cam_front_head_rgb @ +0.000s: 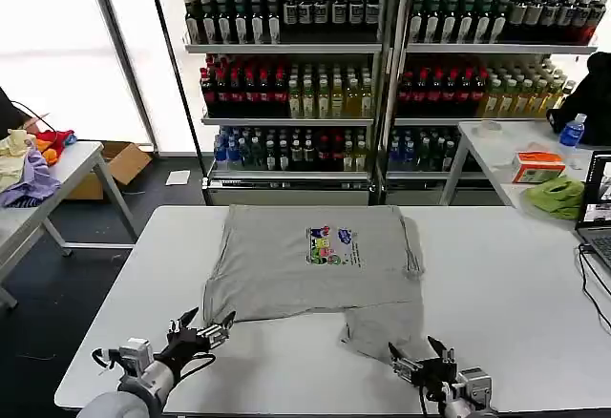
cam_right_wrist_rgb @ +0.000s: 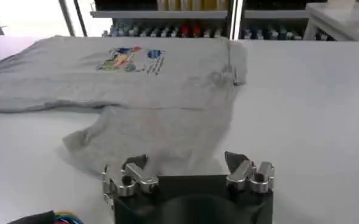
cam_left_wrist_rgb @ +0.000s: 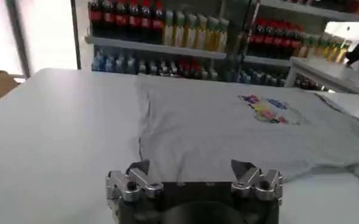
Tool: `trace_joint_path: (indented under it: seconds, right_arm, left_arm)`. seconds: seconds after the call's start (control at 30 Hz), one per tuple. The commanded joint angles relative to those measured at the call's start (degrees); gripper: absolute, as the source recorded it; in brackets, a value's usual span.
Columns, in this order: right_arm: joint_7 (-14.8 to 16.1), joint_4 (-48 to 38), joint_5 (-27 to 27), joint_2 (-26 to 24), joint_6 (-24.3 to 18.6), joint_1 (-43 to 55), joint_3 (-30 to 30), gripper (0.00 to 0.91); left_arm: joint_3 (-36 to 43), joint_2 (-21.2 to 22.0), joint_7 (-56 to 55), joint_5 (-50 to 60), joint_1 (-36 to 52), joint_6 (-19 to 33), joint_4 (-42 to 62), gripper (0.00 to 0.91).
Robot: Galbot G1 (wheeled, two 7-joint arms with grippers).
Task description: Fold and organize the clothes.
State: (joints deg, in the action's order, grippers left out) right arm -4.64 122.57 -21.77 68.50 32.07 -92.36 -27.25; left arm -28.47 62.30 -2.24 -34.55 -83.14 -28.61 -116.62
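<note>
Grey shirt (cam_front_head_rgb: 315,261) lies print-up mid-table (cam_front_head_rgb: 496,275), its near part folded and rumpled. You see the left gripper (cam_front_head_rgb: 202,327) by the near-left hem, the right gripper (cam_front_head_rgb: 422,356) by the rumpled flap; both jaws spread, empty. Head view adds bottle shelves (cam_front_head_rgb: 286,94) behind.

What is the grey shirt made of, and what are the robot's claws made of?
The grey shirt looks like soft knit cloth, probably cotton: matte, it folds and wrinkles limply on the table, with a colourful print on the chest. The left gripper and right gripper, both open near the shirt's near edge, look like black rubber or plastic fingertips with metal links, silvery and shiny, on black bodies that may be plastic.
</note>
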Motion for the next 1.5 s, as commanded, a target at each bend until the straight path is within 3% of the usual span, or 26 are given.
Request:
trace_joint_path:
  seconds: [0.03,0.07,0.13,0.2,0.3,0.37,0.4,0.43,0.47,0.5,0.93,1.13,1.5]
  right_arm:
    - [-0.33,0.15,-0.64,0.46,1.21,-0.28,0.95,0.736]
    - [-0.36,-0.04,-0.57,0.47,1.22,-0.31,0.98,0.524]
    - [-0.66,-0.94,-0.32,0.53,1.23,-0.19,1.23,0.161]
    - [-0.39,-1.42,-0.38,0.61,1.22,-0.08,1.40,0.000]
    - [-0.21,-1.70,-0.57,0.96,1.21,0.02,1.43,0.000]
    - [-0.18,-1.85,-0.55,1.05,1.19,0.04,1.41,0.000]
    - [-0.03,-1.84,-0.61,1.07,1.18,-0.01,1.36,0.000]
    - [0.12,-1.80,-0.68,1.05,1.19,-0.05,1.34,0.000]
    - [0.33,-1.74,-0.71,1.03,1.18,-0.16,1.19,0.000]
    - [0.29,-1.64,-0.74,1.08,1.17,-0.21,1.12,0.000]
    - [0.42,-0.66,-4.77,2.04,1.04,-2.71,-0.98,0.000]
    - [3.55,0.41,-5.14,1.73,-1.66,-3.35,-1.27,0.000]
    - [5.60,6.41,-5.61,-0.24,-4.00,-12.16,-3.84,0.000]
  left_arm:
    - [1.10,-0.48,0.00,-0.30,2.64,-0.59,3.54,0.877]
    - [1.19,-0.56,0.07,-0.21,2.82,-0.42,4.12,0.816]
    - [1.27,-0.51,0.33,-0.23,2.85,-0.29,4.71,0.574]
    - [1.30,-0.34,0.53,0.41,2.71,0.27,5.15,0.484]
    - [1.57,-0.51,0.65,0.58,2.30,0.86,5.74,0.403]
    - [1.59,-0.66,0.62,0.88,2.05,1.18,6.51,0.292]
    - [1.52,-0.53,0.55,1.02,1.97,1.28,6.64,0.171]
    - [1.50,-0.41,0.54,0.96,1.77,1.46,6.85,0.171]
    - [1.45,-0.22,0.50,0.97,1.70,1.68,7.04,0.060]
    - [1.45,-0.10,0.50,0.97,1.65,2.02,7.31,0.020]
    - [2.31,2.73,-0.16,1.41,2.66,4.22,9.77,0.010]
    - [1.43,4.19,-0.45,1.19,0.75,5.10,7.89,0.010]
    - [-1.37,7.22,-2.37,2.52,-6.15,2.19,-2.00,0.010]
